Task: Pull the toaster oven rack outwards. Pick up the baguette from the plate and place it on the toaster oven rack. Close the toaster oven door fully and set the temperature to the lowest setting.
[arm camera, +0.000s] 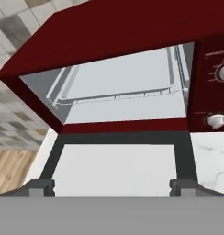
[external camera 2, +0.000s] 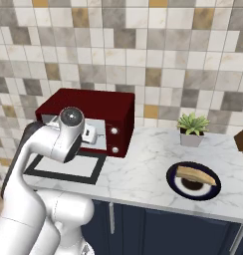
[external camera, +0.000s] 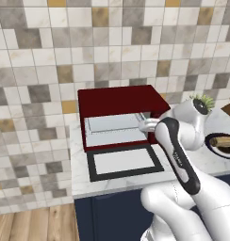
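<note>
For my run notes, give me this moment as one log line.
stage: reaching for rack | gripper: open, empty, facing toaster oven | toaster oven door: down flat | toaster oven rack: inside | baguette: on plate

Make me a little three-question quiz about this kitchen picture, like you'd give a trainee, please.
1. True or false: the toaster oven door lies folded down flat on the counter.
2. Where is the baguette right now?
A. on the toaster oven rack
B. on the plate
C. in the gripper
3. Fill in: the gripper's jaws are ____ and hold nothing.

Key
1. True. The black-framed door lies open in front of the toaster oven.
2. B. It rests on the plate, right of the oven; the toaster oven rack is bare and sits inside the oven.
3. Open. The gripper faces the oven's mouth, above the door.
</note>
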{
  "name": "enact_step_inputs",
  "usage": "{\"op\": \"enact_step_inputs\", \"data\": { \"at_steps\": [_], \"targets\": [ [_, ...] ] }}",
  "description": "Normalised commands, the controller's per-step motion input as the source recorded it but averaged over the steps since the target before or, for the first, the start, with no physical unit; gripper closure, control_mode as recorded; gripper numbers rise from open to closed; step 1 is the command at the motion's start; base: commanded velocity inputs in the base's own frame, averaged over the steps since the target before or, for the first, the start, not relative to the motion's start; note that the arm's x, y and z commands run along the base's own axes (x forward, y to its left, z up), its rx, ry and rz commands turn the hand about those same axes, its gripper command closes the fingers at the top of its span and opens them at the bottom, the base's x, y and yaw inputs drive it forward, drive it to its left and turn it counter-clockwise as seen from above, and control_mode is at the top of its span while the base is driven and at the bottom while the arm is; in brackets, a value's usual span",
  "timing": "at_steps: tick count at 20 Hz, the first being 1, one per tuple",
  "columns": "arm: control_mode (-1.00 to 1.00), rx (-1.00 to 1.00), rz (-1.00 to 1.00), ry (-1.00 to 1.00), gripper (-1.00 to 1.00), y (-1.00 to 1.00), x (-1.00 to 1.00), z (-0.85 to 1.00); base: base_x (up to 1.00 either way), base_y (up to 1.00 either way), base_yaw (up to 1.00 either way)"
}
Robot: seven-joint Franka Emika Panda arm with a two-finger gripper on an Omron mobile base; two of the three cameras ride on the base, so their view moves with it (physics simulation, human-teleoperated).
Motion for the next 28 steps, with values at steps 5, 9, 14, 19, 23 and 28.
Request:
{"op": "enact_step_inputs", "data": {
  "at_steps": [5,9,14,19,23,28],
  "targets": [
    [-1.0,0.04,0.0,0.01,-1.0,0.0,0.38,-0.02,0.0,0.0,0.0],
    [-1.0,0.14,0.0,0.0,-1.0,0.0,0.31,-0.11,0.0,0.0,0.0],
    [-1.0,0.16,-0.03,0.0,-1.0,0.05,0.08,-0.14,0.0,0.0,0.0],
    [-1.0,0.02,-0.02,0.0,-1.0,0.07,0.2,-0.17,0.0,0.0,0.0],
    [-1.0,0.02,0.0,0.0,-1.0,0.03,0.2,-0.22,0.0,0.0,0.0],
    [-1.0,0.1,0.0,0.0,-1.0,0.0,0.29,-0.24,0.0,0.0,0.0]
  ]
}}
